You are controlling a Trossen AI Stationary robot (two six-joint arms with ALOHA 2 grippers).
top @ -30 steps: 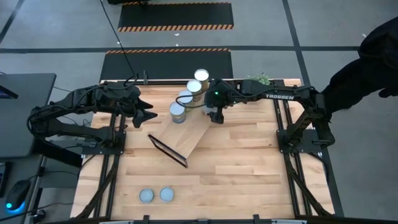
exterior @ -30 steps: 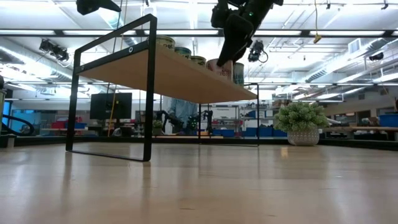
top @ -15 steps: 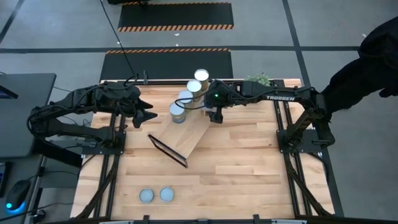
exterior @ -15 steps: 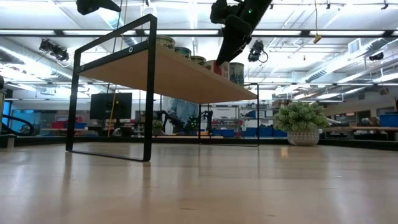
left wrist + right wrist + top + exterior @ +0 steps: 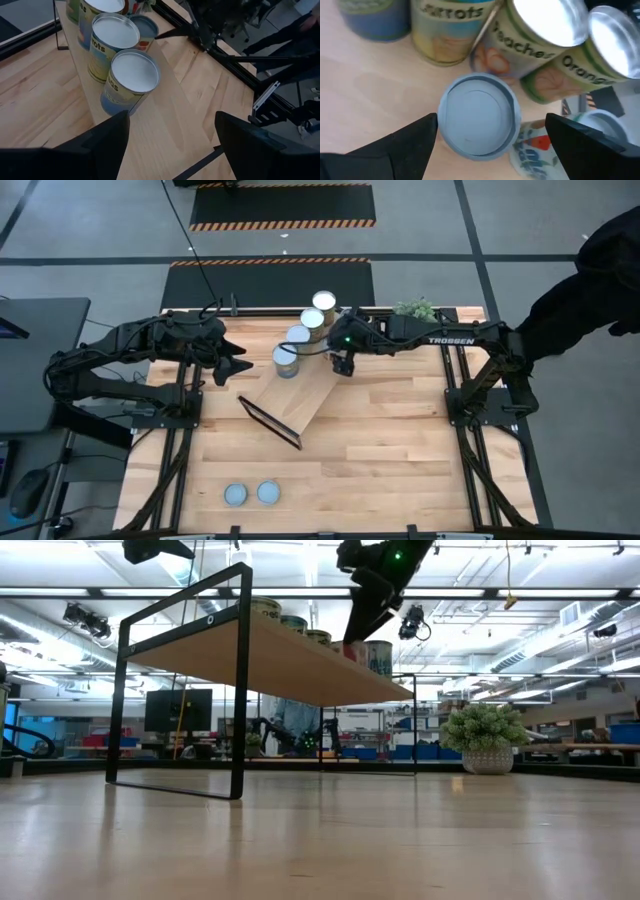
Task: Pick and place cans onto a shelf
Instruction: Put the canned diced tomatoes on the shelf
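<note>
The shelf [image 5: 296, 396] stands slantwise mid-table on its black frame legs [image 5: 240, 690]. A row of cans [image 5: 299, 337] stands on its far end. My right gripper [image 5: 487, 146] is open and hovers over that end [image 5: 343, 364]. A short bluish-grey can [image 5: 479, 116] stands upright on the board below, between its spread fingers and apart from them. Taller labelled cans [image 5: 530, 35] stand just beyond it. My left gripper [image 5: 242, 361] is open and empty left of the shelf, facing the nearest cans [image 5: 130, 80]. Two more cans [image 5: 252, 493] stand on the table near its front edge.
A small potted plant [image 5: 415, 308] stands at the table's far right edge, close behind my right arm. A person in dark clothes [image 5: 590, 280] stands beyond the table's right far corner. Bare shelf board [image 5: 290, 410] lies toward the near end.
My right gripper has risen from the shelf's far end and drawn slightly toward the far edge, away from the short can. The can stays standing on the board.
</note>
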